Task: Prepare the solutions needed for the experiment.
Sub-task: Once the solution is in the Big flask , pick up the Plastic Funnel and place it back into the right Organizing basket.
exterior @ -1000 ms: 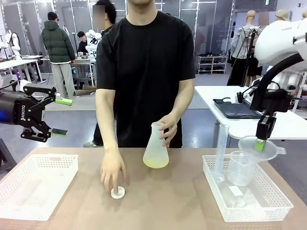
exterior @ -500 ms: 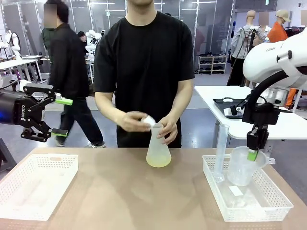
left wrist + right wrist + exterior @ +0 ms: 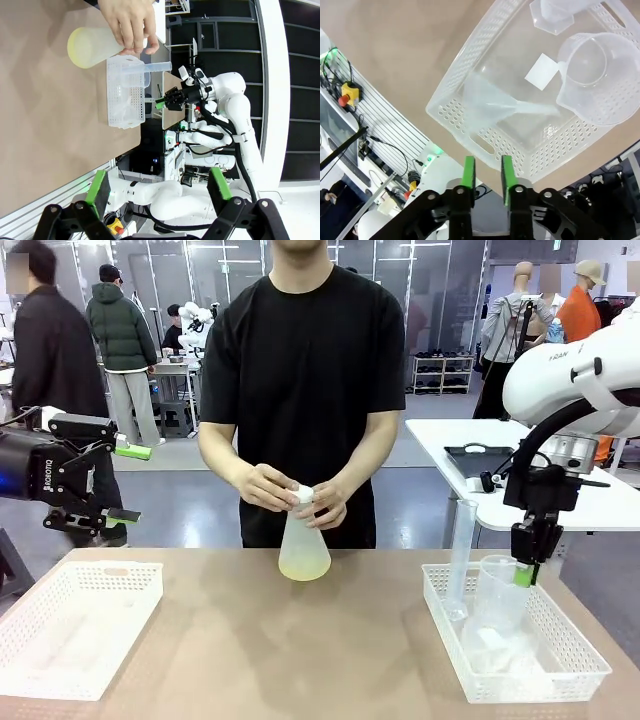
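Note:
The solutions [image 3: 304, 564] are a pale yellow-green liquid in a translucent conical flask [image 3: 304, 540] standing at the table's middle far side. The person's two hands hold its neck, over a small white cap [image 3: 303, 494]. In the left wrist view the flask [image 3: 90, 47] lies far off under a hand. My right gripper [image 3: 525, 570] hangs over the right basket [image 3: 520, 692] beside a beaker [image 3: 497, 592], its jaws a little apart and empty. A clear funnel [image 3: 492, 102] lies on its side in that basket [image 3: 451, 102], below the right gripper [image 3: 487, 174]. My left gripper [image 3: 118, 480] is open, up at the far left, empty [image 3: 157, 185].
The right basket also holds a tall measuring cylinder [image 3: 462, 550], the beaker [image 3: 592, 75] and a white slip [image 3: 541, 70]. A second white basket [image 3: 75, 625] sits at the table's left. A side table with a black tray [image 3: 490, 465] stands behind on the right.
My right gripper came down into the right basket and let go of the funnel, which now lies there. The person took the cap off the table, brought it to the flask's mouth and shifted the flask left.

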`<state>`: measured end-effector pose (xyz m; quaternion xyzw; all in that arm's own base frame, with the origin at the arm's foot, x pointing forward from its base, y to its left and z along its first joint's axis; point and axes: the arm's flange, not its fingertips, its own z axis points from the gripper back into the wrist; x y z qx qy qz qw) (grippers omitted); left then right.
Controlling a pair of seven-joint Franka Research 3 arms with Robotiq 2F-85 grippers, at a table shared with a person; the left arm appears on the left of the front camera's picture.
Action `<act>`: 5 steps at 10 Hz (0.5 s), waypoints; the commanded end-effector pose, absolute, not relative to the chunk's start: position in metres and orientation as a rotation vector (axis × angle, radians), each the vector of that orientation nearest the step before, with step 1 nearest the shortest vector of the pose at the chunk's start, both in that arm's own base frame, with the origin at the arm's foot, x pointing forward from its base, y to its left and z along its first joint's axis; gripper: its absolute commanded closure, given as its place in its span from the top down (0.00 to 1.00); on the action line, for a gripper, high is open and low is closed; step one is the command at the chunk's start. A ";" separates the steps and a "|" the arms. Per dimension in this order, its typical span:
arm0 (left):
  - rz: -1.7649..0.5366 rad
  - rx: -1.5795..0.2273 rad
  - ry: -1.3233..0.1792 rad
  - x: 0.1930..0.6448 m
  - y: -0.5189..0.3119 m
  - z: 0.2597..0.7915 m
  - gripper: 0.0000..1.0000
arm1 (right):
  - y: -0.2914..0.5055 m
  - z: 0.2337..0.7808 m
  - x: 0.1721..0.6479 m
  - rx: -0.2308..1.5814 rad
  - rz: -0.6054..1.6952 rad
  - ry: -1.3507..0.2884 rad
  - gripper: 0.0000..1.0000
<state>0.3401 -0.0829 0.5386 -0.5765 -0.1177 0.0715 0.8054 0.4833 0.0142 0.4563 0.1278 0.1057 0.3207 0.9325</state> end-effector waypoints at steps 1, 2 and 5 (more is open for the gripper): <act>0.160 -1.264 -0.246 0.340 -0.087 0.540 1.00 | 0.017 0.451 0.485 0.267 0.604 0.187 0.46; 0.160 -1.264 -0.246 0.340 -0.087 0.540 1.00 | 0.016 0.451 0.486 0.274 0.592 0.176 0.63; 0.160 -1.264 -0.246 0.340 -0.087 0.540 1.00 | 0.014 0.457 0.485 0.265 0.635 0.201 0.66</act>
